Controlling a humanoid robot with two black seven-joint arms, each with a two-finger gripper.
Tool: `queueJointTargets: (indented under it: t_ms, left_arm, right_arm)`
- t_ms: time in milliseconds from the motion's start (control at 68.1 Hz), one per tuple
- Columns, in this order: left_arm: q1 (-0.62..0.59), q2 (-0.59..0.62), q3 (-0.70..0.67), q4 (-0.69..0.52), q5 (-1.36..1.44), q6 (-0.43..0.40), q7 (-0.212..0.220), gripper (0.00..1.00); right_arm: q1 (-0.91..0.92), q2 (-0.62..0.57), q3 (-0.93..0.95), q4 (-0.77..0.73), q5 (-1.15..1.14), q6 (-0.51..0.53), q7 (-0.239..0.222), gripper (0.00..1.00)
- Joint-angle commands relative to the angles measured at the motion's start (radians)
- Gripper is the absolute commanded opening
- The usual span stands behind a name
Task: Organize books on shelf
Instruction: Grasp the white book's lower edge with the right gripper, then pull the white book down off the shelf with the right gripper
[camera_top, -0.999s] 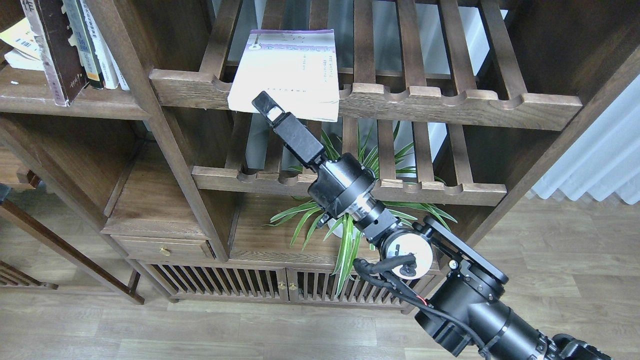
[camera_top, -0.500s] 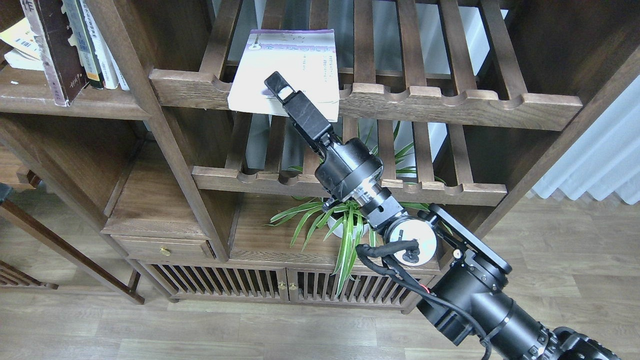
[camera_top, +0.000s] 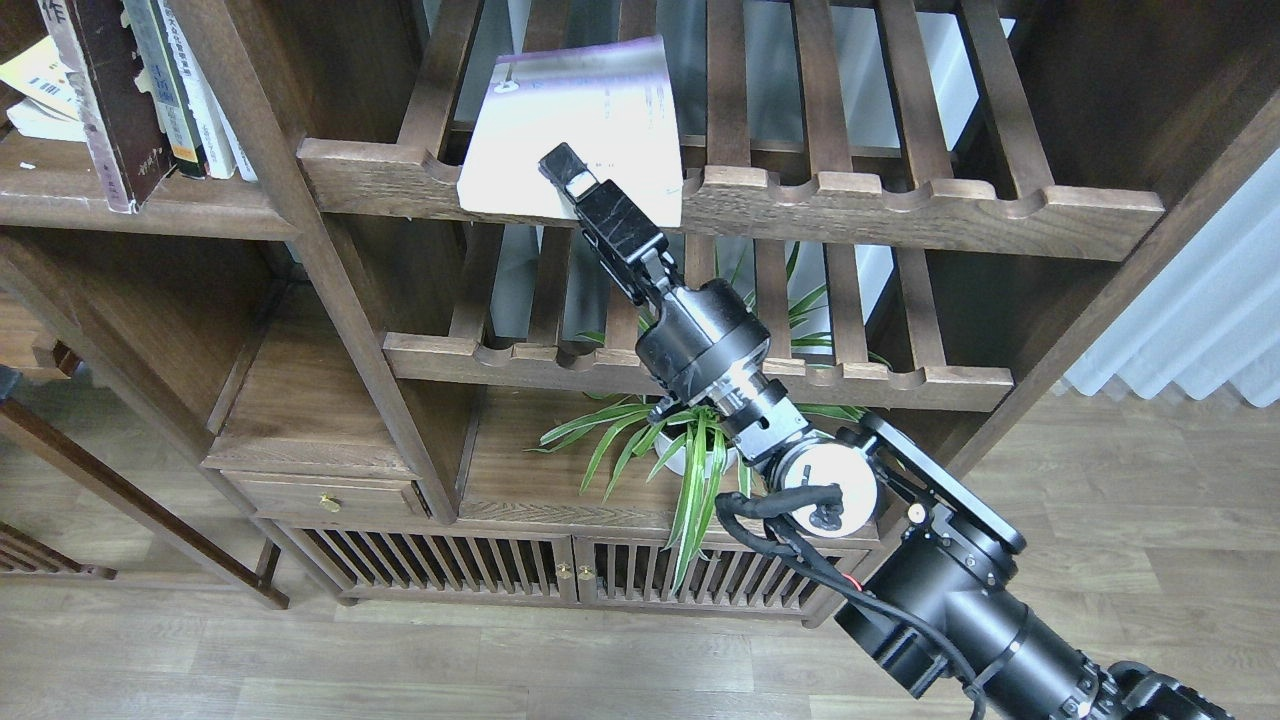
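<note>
Reaching up from the lower right, the right gripper (camera_top: 562, 172) sits at the near edge of the white book (camera_top: 575, 125), which lies on the slatted upper shelf (camera_top: 900, 205) with its near edge overhanging the scalloped front rail and its far end tilted up off the slats. I cannot tell whether the gripper is closed on the book or merely pressed against its edge, since only 1 dark finger shows clearly from this angle. The main risk I judge from here is a poor hold: if the contact is only on a thin margin of the cover, the book could pivot, slip free and drop through the gap toward the lower slatted shelf (camera_top: 700, 375) or the potted plant (camera_top: 690, 450) beneath. The slats leave wide openings, so a corner could also catch between 2 of them and jam or bend the pages. Pulling too sharply might drag the cover against the rail. The upright books (camera_top: 130, 90) stand on the left shelf surface (camera_top: 150, 210), well apart, so any carry there passes a wooden post. The left gripper is not in view.
</note>
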Motion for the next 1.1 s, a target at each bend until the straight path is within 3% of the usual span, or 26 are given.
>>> queueJointTargets:
  t_ms: [0,206,485,632,793,1087]
  left_arm:
    - [-0.001,0.000,0.000,0.009,0.000,0.000,0.000,0.99]
    - [-0.002,-0.006,0.006,0.032,0.000,0.000,-0.001,0.99]
    - [-0.002,-0.008,0.098,0.033,-0.107,0.000,0.000,0.99]
    - [-0.002,-0.008,0.156,0.035,-0.144,0.000,-0.001,1.00]
    - [-0.004,-0.008,0.209,0.035,-0.149,0.000,-0.001,1.00]
    - [-0.002,-0.008,0.262,0.035,-0.186,0.000,-0.001,1.00]
  right_arm:
    - [-0.055,0.000,-0.008,0.049,0.002,0.010,0.000,0.05]
    - [-0.193,0.000,-0.032,0.128,0.002,0.112,-0.003,0.05]
    - [-0.474,0.000,-0.108,0.145,-0.005,0.372,-0.011,0.05]
    - [-0.554,-0.029,-0.111,0.144,-0.010,0.372,-0.022,0.05]
    - [-0.620,-0.043,-0.108,0.144,-0.025,0.372,-0.071,0.05]
    - [-0.675,-0.115,-0.077,0.118,-0.013,0.372,-0.074,0.08]
